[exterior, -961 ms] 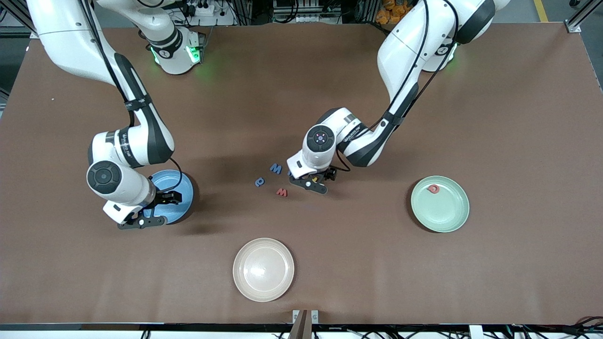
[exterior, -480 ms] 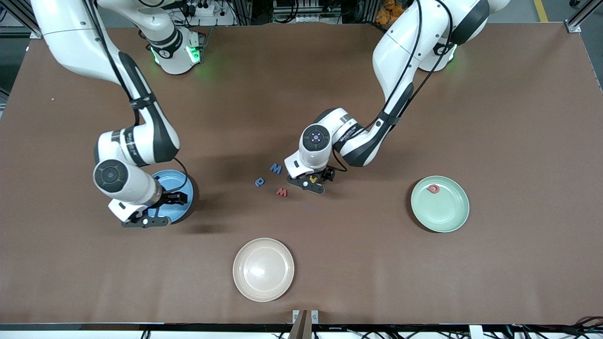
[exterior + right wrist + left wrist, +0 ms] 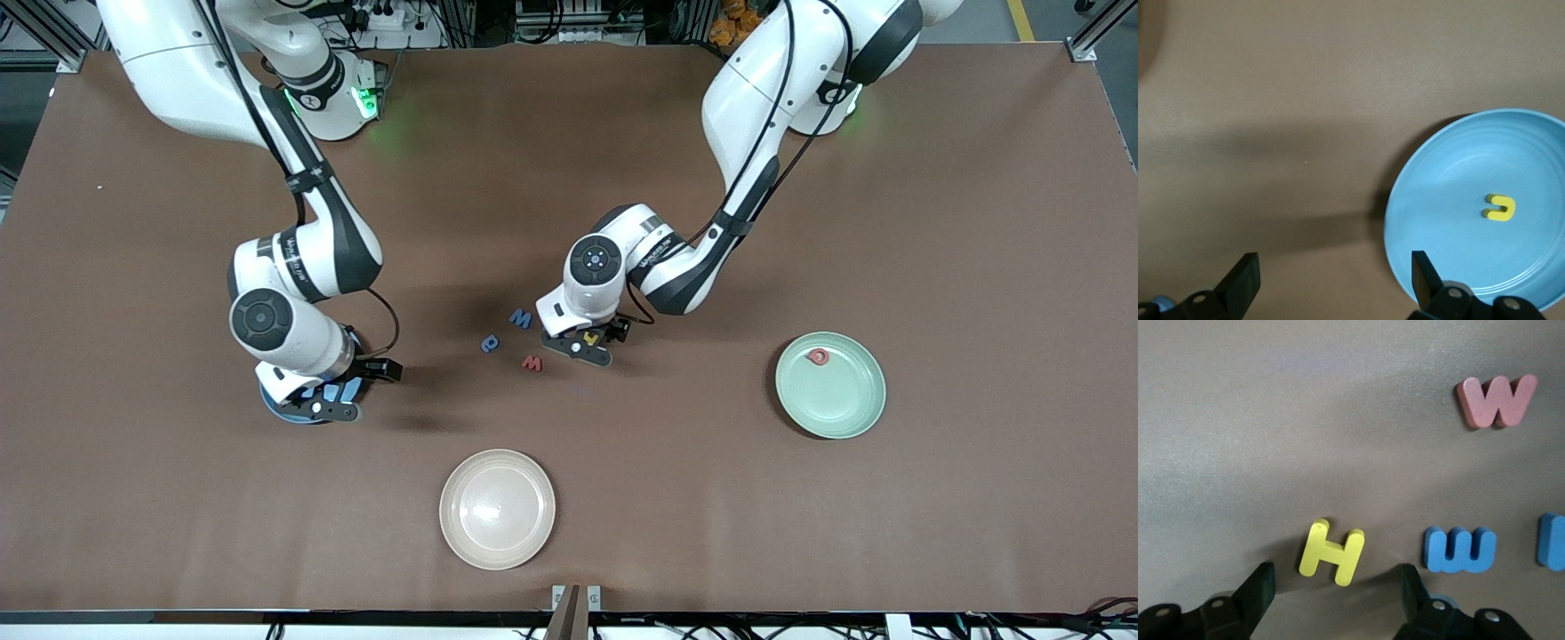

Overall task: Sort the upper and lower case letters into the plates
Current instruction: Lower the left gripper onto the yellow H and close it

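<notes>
A yellow H (image 3: 1332, 552) lies flat on the brown table between the open fingers of my left gripper (image 3: 1336, 587), which touch nothing; from the front the yellow H (image 3: 590, 339) peeks out under the left gripper (image 3: 589, 345). Beside it lie a blue w (image 3: 1461, 549), a red W (image 3: 532, 363) and a small blue letter (image 3: 490, 343). My right gripper (image 3: 356, 389) hangs open and empty over the edge of the sky blue plate (image 3: 1451, 193), which holds a small yellow letter (image 3: 1500, 208). The mint green plate (image 3: 840, 400) holds a red letter (image 3: 818, 356).
A beige cream plate (image 3: 497, 508) stands near the table's front edge, nearer the front camera than the letters. The right arm covers most of the blue plate (image 3: 289, 416) in the front view.
The right arm has swung from over the blue plate toward the letters, its gripper now at the plate's edge. The left gripper has shifted slightly over the yellow H.
</notes>
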Tool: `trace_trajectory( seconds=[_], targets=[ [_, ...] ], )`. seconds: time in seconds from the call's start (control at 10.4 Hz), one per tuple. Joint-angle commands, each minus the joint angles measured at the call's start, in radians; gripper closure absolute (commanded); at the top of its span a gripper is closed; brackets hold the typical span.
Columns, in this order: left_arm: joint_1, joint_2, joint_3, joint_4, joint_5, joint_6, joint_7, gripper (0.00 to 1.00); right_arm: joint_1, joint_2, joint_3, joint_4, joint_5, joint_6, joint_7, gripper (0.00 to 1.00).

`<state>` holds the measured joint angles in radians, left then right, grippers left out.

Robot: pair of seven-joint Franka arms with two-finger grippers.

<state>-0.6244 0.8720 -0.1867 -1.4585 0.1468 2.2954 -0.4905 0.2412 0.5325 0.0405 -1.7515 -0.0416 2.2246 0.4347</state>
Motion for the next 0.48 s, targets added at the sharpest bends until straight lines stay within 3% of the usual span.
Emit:
trace_trajectory(
  seconds=[0.0, 0.38],
  targets=[
    [-0.063, 0.018, 0.062, 0.033, 0.028, 0.004, -0.042, 0.17, -0.005, -0.002, -0.001, 0.004, 0.017, 0.003, 0.016, 0.00],
    [-0.061, 0.016, 0.062, 0.033, 0.027, 0.004, -0.049, 0.22, -0.005, -0.002, -0.001, 0.004, 0.017, 0.006, 0.018, 0.00]
  ],
)
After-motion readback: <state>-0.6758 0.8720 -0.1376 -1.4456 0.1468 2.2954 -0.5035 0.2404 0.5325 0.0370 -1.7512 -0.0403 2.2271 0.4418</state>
